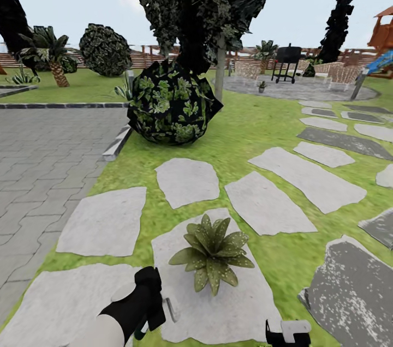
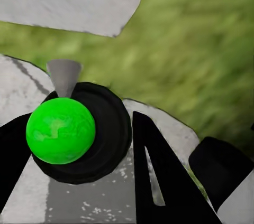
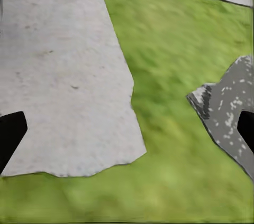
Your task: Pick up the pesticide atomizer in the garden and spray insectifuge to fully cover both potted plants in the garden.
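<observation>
The left gripper is holding the spray bottle at the near edge of the scene, just left of the potted plant that is sitting on a big grey stepping stone. In the left wrist view the fingers are closing in on either side of a bright green round body with a grey nozzle cone poking out of it — by my read, that is the bottle, gripped. White specks are already dotting the plant's right-hand leaves, while the left-hand leaves are looking cleaner, so coverage seems partial. The right gripper is hanging wide open over grass and stone, holding nothing. The risk from here: the nozzle may be pointing off the plant, sending spray onto bare stone and leaving the left leaves untouched. The bottle is also sitting low and close to the leaves, so a careless swing could be knocking the plant over. And a second small plant is waiting far off by the round patio — moving on too early would be leaving this one half done.
</observation>
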